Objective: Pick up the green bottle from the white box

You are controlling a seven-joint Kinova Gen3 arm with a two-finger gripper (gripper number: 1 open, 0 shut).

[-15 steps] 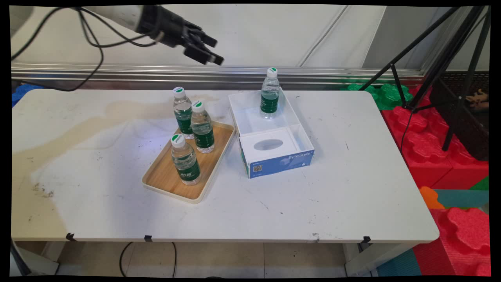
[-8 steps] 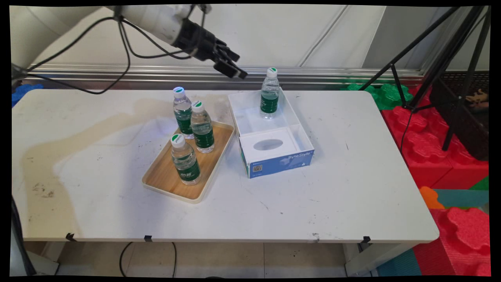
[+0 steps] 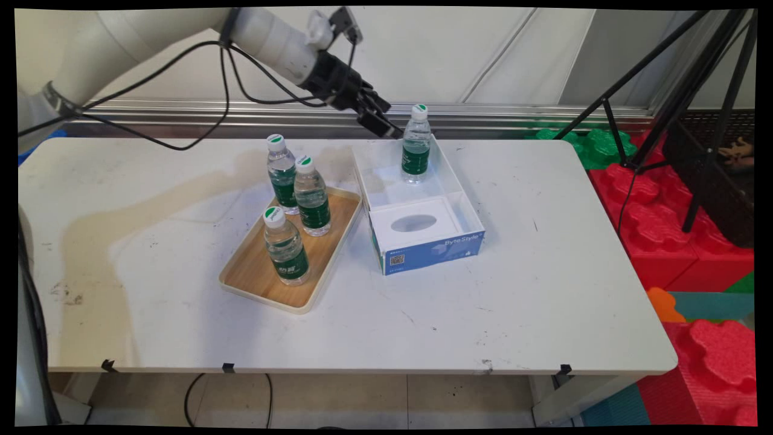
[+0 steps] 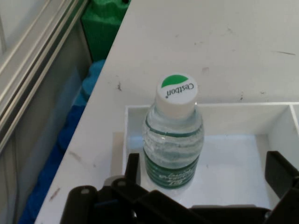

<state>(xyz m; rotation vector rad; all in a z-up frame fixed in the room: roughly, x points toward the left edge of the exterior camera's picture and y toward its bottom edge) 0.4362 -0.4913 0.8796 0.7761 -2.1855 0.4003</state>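
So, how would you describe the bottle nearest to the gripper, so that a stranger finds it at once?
On the white table, look to the open white box with a blue front, right of the wooden tray. In its far compartment one water bottle stands upright, beside the gripper. It is the only bottle in the box; the other three stand on the tray.

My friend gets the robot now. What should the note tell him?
Gripper: open, empty, in the air just left of the water bottle in the box; in the hand view that bottle stands between the spread fingers, untouched.
Box: white, blue-fronted, open on top, with one upright bottle at its far end.
Wooden tray: left of the box, with three upright bottles, the front one, the middle one and the back one. The back bottle stands at the tray's far edge.
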